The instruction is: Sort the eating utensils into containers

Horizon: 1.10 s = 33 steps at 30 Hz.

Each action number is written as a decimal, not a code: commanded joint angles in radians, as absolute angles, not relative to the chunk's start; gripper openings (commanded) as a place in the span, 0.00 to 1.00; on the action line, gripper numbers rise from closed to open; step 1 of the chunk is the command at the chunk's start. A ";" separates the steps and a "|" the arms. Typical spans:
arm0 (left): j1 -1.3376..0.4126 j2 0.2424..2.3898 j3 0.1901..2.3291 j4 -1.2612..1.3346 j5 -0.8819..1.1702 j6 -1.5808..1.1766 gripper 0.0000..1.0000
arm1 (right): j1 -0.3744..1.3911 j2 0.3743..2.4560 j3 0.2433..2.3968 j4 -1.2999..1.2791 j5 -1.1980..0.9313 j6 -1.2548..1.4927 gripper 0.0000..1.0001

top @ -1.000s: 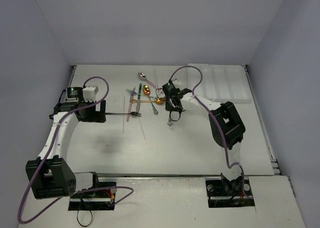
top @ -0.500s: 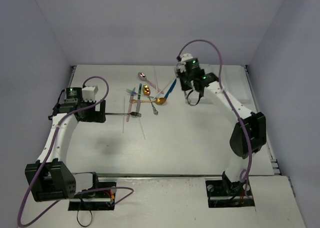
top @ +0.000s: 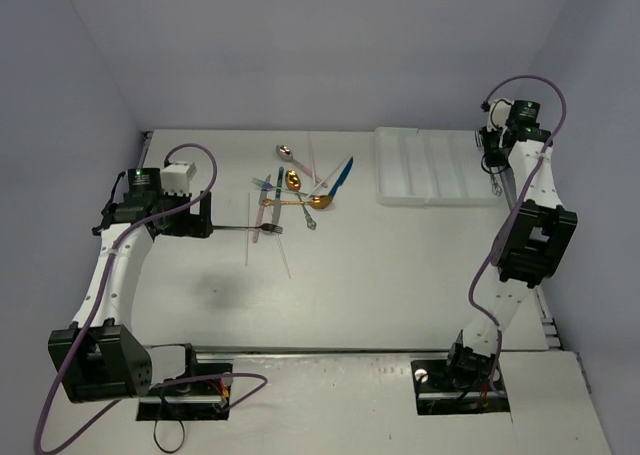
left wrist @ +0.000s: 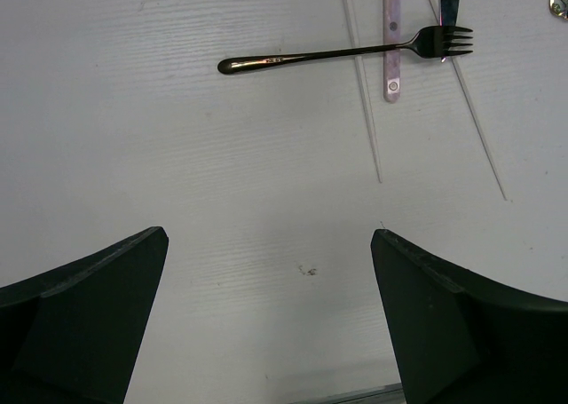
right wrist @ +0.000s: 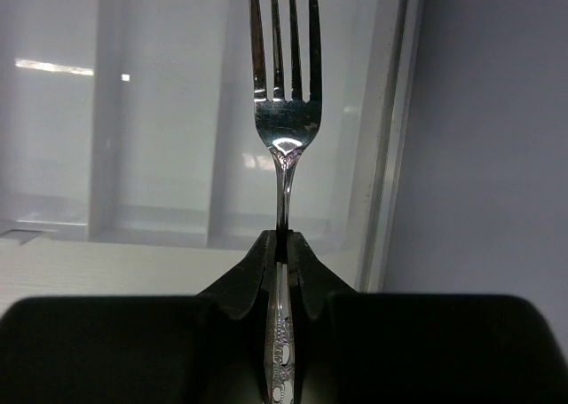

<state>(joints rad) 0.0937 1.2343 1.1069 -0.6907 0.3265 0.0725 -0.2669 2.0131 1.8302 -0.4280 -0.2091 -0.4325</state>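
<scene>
Over the right end of the white tray (top: 430,170), a silver fork (right wrist: 284,129) is clenched by the right gripper (right wrist: 280,244) and should be lowered level before release, while the left gripper (left wrist: 269,237) is spread wide open.

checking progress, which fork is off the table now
The silver fork, clamped by its handle in the shut right gripper near the right edge of the white tray. The dark fork lies on the table before the open left gripper.
</scene>
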 commanded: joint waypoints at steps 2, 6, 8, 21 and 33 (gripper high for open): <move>0.095 1.205 1.152 -0.666 0.349 0.101 0.97 | -0.283 2.095 1.973 -0.440 -0.314 -0.503 0.00; 0.095 1.207 1.162 -0.675 0.350 0.117 0.97 | -0.284 2.147 2.017 -0.443 -0.353 -0.495 0.00; 0.095 1.207 1.161 -0.674 0.355 0.120 0.97 | -0.284 2.176 2.044 -0.445 -0.362 -0.490 0.00; 0.095 1.236 1.144 -0.672 0.376 0.130 0.97 | -0.284 2.357 2.224 -0.446 -0.374 -0.410 0.01; 0.095 1.274 1.169 -0.661 0.453 0.186 0.97 | -0.281 2.402 2.262 -0.447 -0.373 -0.403 0.65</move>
<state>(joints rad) 0.0937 1.2573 1.1078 -0.6975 0.4043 0.1396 -0.2855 2.4369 2.2183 -0.4724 -0.3612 -0.4127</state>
